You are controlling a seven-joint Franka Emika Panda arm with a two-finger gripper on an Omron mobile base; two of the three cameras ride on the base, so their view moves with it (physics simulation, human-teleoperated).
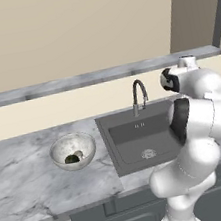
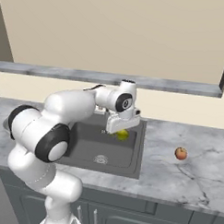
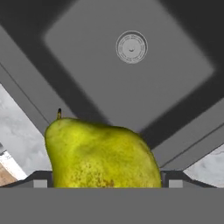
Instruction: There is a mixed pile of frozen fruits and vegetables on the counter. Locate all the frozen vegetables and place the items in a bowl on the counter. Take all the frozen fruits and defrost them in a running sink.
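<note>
Gripper [image 2: 122, 131] grasps the yellow-green pear [image 3: 103, 155] between wide-set jaws, hanging over the sink [image 2: 84, 147], whose drain [image 3: 131, 47] lies off to one side, ready for release.

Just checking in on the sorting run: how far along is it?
Done: both vegetables lie in the bowl. In hand: the gripper holds the yellow-green fruit over the sink, not yet released. Left: the reddish fruit sits on the counter, and no water shows at the faucet.
</note>
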